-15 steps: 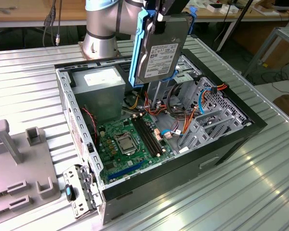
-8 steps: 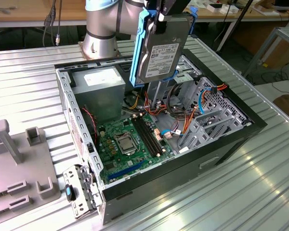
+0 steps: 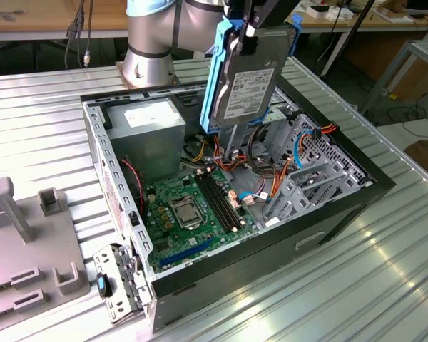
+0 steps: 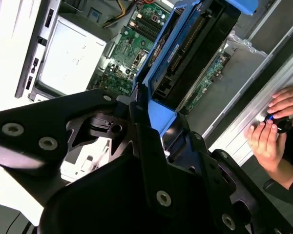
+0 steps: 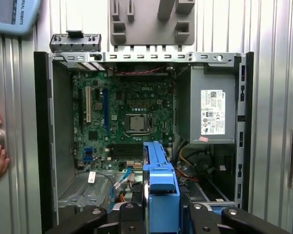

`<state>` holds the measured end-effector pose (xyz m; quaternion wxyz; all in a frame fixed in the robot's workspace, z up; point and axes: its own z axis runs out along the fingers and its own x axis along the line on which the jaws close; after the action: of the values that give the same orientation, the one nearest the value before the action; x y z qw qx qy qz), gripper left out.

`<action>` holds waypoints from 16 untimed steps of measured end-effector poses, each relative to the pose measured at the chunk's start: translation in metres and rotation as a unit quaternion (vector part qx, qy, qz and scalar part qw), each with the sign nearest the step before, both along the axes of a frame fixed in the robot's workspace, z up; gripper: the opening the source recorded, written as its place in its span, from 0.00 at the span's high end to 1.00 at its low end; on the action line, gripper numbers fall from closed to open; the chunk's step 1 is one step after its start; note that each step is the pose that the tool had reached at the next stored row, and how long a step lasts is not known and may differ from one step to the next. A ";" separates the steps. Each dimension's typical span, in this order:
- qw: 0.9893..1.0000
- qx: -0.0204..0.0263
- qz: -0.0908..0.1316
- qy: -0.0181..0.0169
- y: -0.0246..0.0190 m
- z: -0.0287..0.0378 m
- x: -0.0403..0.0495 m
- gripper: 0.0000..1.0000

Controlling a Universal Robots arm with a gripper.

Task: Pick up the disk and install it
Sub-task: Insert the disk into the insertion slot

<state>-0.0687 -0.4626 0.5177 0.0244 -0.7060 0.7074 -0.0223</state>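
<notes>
Blue-framed disk point(image 3: 246, 71) hangs upright over the open computer case point(image 3: 271, 263), its top end clamped in the fingers point(image 4: 149, 151). Pickup done, install not yet. Seating it likely needs lining up with the drive cage point(image 3: 307, 167) at its 5 o'clock.

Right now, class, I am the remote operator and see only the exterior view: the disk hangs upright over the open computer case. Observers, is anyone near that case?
Observer: Yes. In the second wrist view a person's hands hold a small dark object close beside the computer case.
Operator: What lies under the disk?
Observer: In the first wrist view the disk sits over the cabled end, next to the memory slots; the processor socket is uncovered.
Operator: How is it held?
Observer: In the second wrist view the robot's hand is shut on the blue carrier's end.
</notes>
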 end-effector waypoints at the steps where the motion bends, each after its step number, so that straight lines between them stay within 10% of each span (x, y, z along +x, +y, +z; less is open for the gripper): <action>1: 1.000 0.000 0.000 0.000 -0.0029 -0.0002 0.0000 0.63; 4: 1.000 0.000 0.000 0.000 -0.0146 -0.0008 0.0005 0.63; 16: 1.000 0.000 0.000 0.000 -0.0325 -0.0037 0.0371 0.63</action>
<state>-0.0316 -0.4950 0.5141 0.0242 -0.7059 0.7075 -0.0225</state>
